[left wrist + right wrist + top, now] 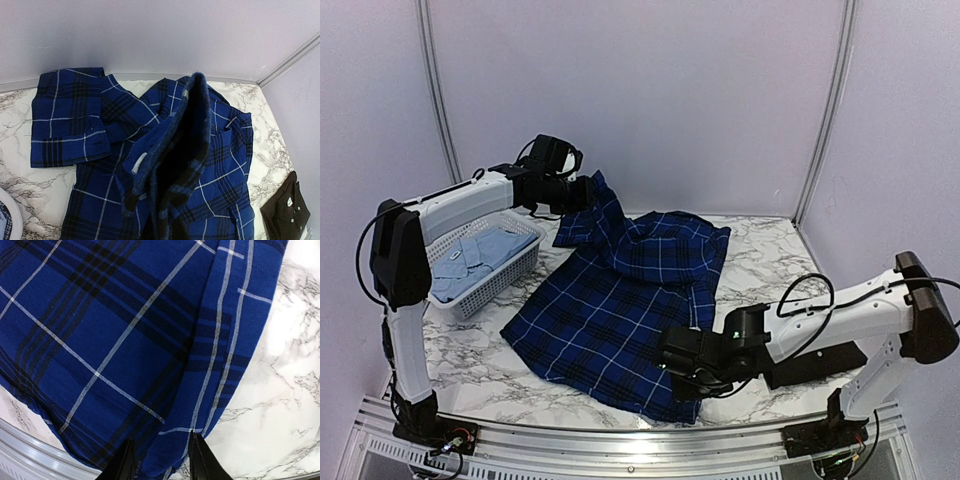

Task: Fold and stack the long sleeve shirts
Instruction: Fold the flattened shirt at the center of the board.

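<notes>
The royal-blue-and-navy plaid shirt (620, 310) lies spread across the marble table, its upper part bunched and lifted at the back. My left gripper (588, 193) is shut on that raised part. In the left wrist view the gathered plaid cloth (175, 165) hangs right in front and hides the fingers. My right gripper (670, 365) sits low at the shirt's near right corner. Its black fingers (200, 457) stand apart, with the plaid hem (165, 440) between them. A pale blue shirt (480, 255) lies in the basket. A black shirt with white buttons (287, 207) lies folded at the right.
The white lattice basket (505, 280) stands at the table's left, under the left arm. The metal rail of the table's near edge (30, 450) runs just beyond the plaid hem. Bare marble (295, 390) shows right of the hem. Grey walls close off the back.
</notes>
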`<move>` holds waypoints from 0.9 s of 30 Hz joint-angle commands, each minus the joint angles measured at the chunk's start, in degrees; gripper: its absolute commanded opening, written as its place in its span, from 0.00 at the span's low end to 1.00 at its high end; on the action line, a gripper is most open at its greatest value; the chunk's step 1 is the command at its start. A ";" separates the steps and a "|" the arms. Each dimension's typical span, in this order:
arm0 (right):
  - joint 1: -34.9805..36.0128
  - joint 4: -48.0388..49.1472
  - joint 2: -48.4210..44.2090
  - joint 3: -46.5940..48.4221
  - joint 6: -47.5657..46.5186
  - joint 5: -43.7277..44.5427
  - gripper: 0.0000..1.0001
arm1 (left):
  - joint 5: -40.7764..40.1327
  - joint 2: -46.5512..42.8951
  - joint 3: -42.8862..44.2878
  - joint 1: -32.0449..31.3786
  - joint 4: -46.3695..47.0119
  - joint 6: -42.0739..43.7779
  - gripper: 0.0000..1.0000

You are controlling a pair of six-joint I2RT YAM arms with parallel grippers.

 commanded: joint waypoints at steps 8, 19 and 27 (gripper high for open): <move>-0.93 2.73 3.39 -0.72 -0.86 0.09 0.25 | 0.92 -0.07 2.05 0.18 2.37 0.00 0.03; -0.93 1.66 4.37 1.55 -2.39 -0.10 0.00 | 1.13 1.85 9.70 0.20 2.59 1.93 0.03; -1.68 0.78 4.73 7.60 -6.06 0.08 0.00 | 2.44 5.18 18.94 0.15 4.90 4.72 0.04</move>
